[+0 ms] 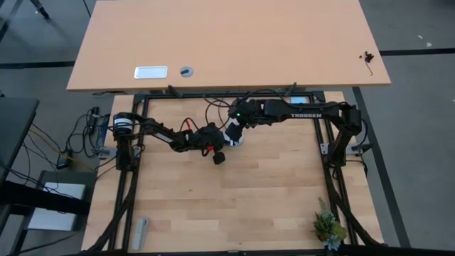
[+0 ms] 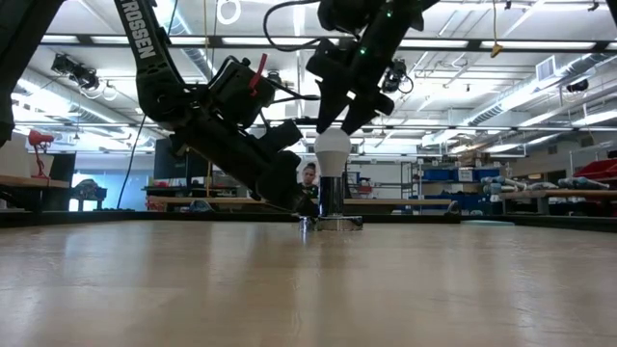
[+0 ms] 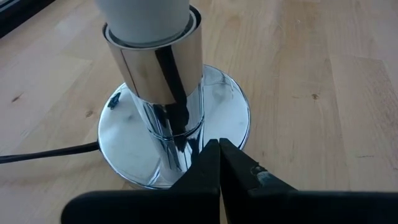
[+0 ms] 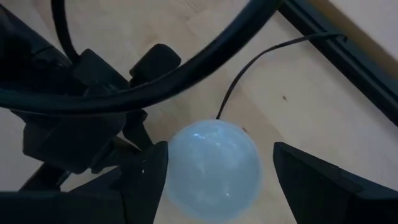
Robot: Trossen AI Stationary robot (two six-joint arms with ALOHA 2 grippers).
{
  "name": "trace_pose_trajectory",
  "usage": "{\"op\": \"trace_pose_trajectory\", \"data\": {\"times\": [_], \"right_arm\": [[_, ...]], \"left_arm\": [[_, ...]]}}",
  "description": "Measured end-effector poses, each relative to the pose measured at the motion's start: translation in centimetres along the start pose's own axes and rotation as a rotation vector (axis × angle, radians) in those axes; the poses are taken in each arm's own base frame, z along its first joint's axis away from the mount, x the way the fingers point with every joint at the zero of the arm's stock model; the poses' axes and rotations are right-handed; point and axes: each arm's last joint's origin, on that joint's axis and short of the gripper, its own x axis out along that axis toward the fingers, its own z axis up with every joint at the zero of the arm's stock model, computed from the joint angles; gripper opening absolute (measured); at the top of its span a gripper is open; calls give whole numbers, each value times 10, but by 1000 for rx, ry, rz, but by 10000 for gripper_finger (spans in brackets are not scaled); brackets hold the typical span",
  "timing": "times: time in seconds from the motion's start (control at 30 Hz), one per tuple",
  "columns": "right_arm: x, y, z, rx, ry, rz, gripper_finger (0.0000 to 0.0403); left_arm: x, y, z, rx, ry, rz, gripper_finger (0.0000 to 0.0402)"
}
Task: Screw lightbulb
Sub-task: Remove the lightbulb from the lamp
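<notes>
Right claw (image 4: 214, 180) spread wide around lightbulb (image 4: 212, 169); left claw (image 3: 219, 171) pinched closed at socket base (image 3: 174, 134)

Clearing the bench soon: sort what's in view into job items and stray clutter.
Job: lightbulb seated in the chrome socket base; right gripper around the bulb, one finger clearly off it; left gripper shut at the base.

Lying about: potted plant, grey object.

The lightbulb (image 2: 333, 146) stands upright in the socket base (image 3: 174, 134) near the middle of the bench (image 1: 270, 192). The left end effector (image 3: 219, 163) sits low beside the base; the right end effector (image 4: 214, 168) straddles the bulb from above.
</notes>
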Motion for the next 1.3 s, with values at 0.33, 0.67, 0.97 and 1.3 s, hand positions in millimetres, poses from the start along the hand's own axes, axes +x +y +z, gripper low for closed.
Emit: {"op": "trace_pose_trajectory", "data": {"times": [0.33, 0.67, 0.97, 1.3], "right_arm": [[3, -7, 2, -152, 29, 101, 270], [5, -27, 8, -811, -21, 264, 242], [-12, -14, 24, -412, -37, 185, 250], [-16, 4, 10, -132, 1, 17, 281]], "left_arm": [[0, 0, 0, 0, 0, 0, 1], [0, 0, 0, 0, -2, 0, 1], [0, 0, 0, 4, 0, 0, 1], [0, 0, 0, 1, 1, 0, 1]]}}
